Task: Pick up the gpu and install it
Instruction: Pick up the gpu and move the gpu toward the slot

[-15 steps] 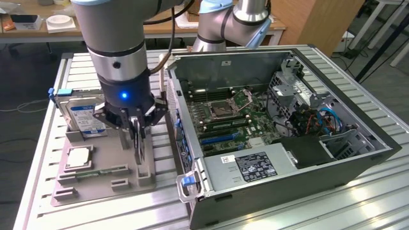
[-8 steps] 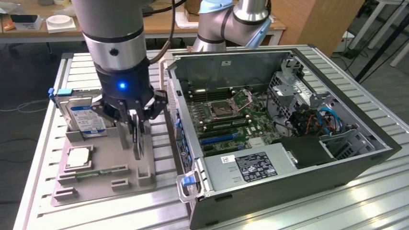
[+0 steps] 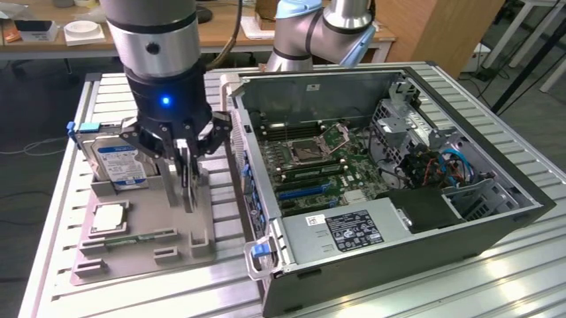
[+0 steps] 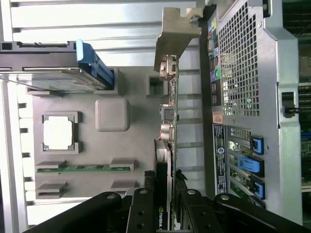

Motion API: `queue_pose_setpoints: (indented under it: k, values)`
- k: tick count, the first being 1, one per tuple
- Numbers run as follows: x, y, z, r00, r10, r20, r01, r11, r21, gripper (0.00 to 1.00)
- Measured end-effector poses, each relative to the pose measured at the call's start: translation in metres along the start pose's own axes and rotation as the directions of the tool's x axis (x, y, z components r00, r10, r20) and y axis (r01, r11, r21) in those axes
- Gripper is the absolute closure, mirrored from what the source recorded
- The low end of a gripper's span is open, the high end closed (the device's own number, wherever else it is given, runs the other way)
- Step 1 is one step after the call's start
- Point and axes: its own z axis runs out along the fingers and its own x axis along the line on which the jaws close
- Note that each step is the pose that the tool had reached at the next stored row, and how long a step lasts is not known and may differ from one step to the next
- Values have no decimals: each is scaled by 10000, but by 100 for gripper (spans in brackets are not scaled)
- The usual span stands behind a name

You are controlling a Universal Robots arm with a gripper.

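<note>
Standing on edge over the grey moulded holder tray [image 3: 124, 265], the thin, flat, dark rectangular gpu [image 3: 188, 192] is pinched between the jaws of the black gripper [image 3: 184, 159]. The gpu is located between the silver hard drive with a blue-white label [image 3: 119, 165] and the open black computer case [image 3: 495, 225]. Whether it touches the tray cannot be told.

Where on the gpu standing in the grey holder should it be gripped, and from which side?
Take the gpu by its upper long edge, mid-length, from straight above, gripper closing across the thin faces. It stands on edge in the grey holder, top edge between the gripper's jaws.
</note>
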Motion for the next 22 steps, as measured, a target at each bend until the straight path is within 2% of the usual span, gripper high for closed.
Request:
queue_pose_setpoints:
  k: [15, 22]
  values:
    - [-13, 19, -434, 10000, 0, 0, 0, 10000, 0, 74]
    - [-16, 25, -565, 10000, 0, 0, 0, 10000, 0, 74]
